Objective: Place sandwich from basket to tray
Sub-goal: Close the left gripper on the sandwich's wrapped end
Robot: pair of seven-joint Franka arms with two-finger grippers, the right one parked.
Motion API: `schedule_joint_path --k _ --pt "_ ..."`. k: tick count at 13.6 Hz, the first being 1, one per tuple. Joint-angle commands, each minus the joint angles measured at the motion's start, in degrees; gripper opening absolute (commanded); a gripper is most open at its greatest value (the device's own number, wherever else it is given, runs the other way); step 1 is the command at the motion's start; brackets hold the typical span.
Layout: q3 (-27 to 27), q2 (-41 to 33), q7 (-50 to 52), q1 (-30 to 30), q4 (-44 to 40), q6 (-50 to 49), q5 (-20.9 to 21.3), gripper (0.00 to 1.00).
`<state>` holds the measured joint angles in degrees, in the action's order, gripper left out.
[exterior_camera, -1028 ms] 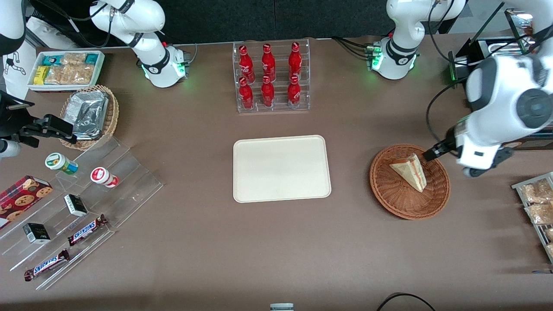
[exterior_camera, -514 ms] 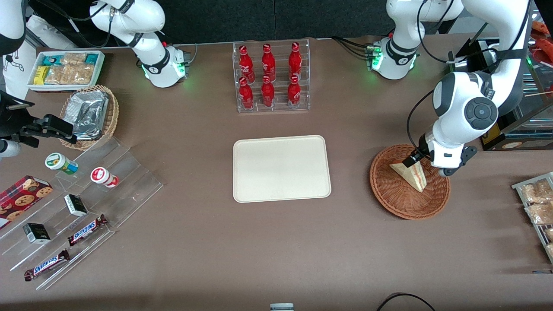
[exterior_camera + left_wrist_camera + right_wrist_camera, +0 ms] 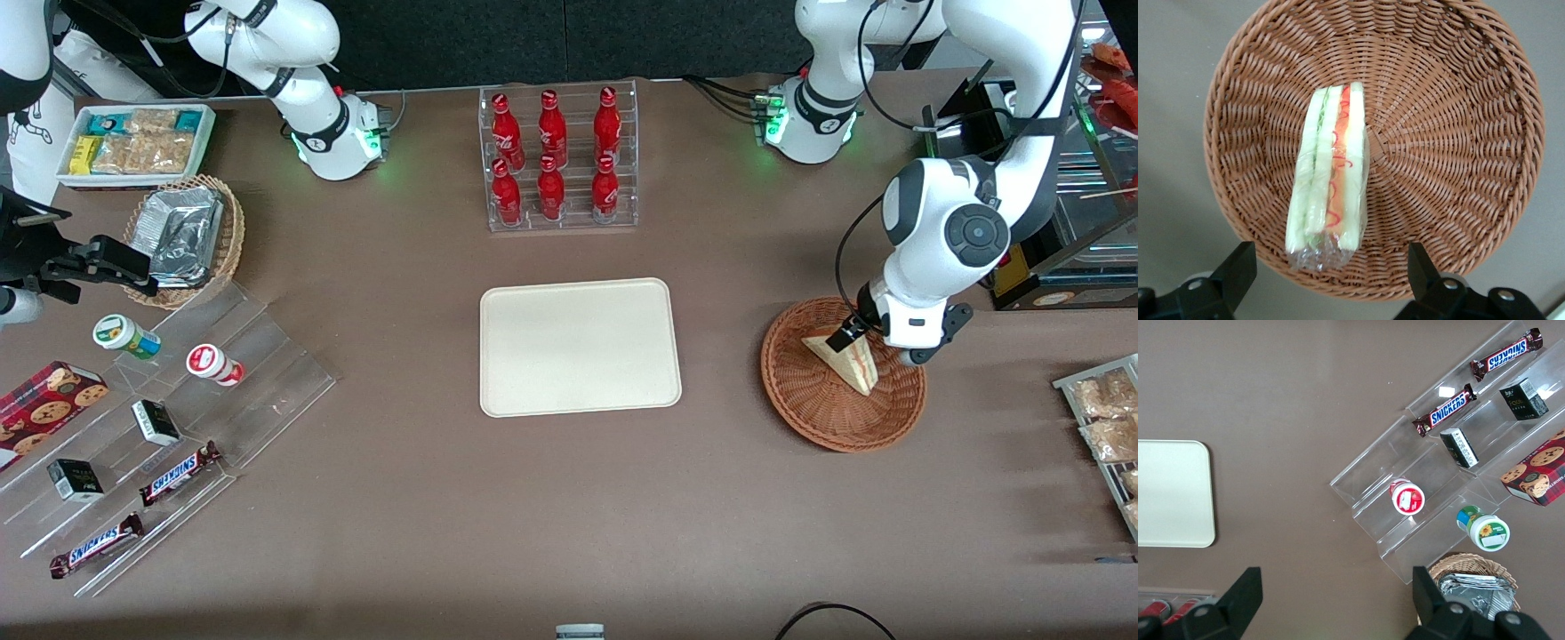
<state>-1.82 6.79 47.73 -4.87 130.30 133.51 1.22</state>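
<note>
Front view. Small triangular sandwich (image 3: 845, 361) of pale bread lying in the wide, shallow, reddish-brown wicker basket (image 3: 841, 374), toward the working arm's end of the table; its end farther from the camera partly covered by the left arm's black two-finger gripper (image 3: 843, 338), poised just above it. Only one dark fingertip visible here, the rest hidden under the white wrist housing. Flat rectangular cream-white tray (image 3: 580, 347) with rounded corners at mid-table, well apart from the basket, a strip of bare brown table (image 3: 720, 356) between them. Clear acrylic rack of red bottles (image 3: 558, 158) farther from the camera than the tray, not on that strip.

Left wrist view. Sandwich (image 3: 1329, 179) seen on its cut side, wrapped in clear film, orange-red filling and a bit of green showing, lying off the basket's centre and near its woven rim (image 3: 1511, 87). Two black fingers (image 3: 1237, 270) spread wide apart, one to each side of the sandwich, touching neither it nor the wicker; their bases cut off by the frame edge. Open wicker floor on either side of the wedge.

Right wrist view. Only two rounded corners of the tray (image 3: 1173, 495) shown, the rest cut off; basket and sandwich out of sight.
</note>
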Motion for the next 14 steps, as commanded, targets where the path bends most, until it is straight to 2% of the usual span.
schedule_joint_path --k 1,6,8,9,10,12,14 --pt "0.06 1.65 1.49 0.03 1.27 4.11 1.16 1.0" --pt "0.32 4.72 1.49 0.04 2.42 8.34 1.16 1.0" --pt "0.41 5.25 1.49 0.47 2.5 9.04 1.16 0.96" --pt "0.41 5.43 1.49 1.08 2.5 9.05 1.16 0.86" --pt "0.41 5.25 1.4 1.18 2.85 8.96 1.24 0.52" --pt "0.59 5.43 1.23 1.27 2.51 8.96 1.24 0.26" --pt "0.68 5.34 1.14 1.27 2.59 8.78 1.24 0.07"
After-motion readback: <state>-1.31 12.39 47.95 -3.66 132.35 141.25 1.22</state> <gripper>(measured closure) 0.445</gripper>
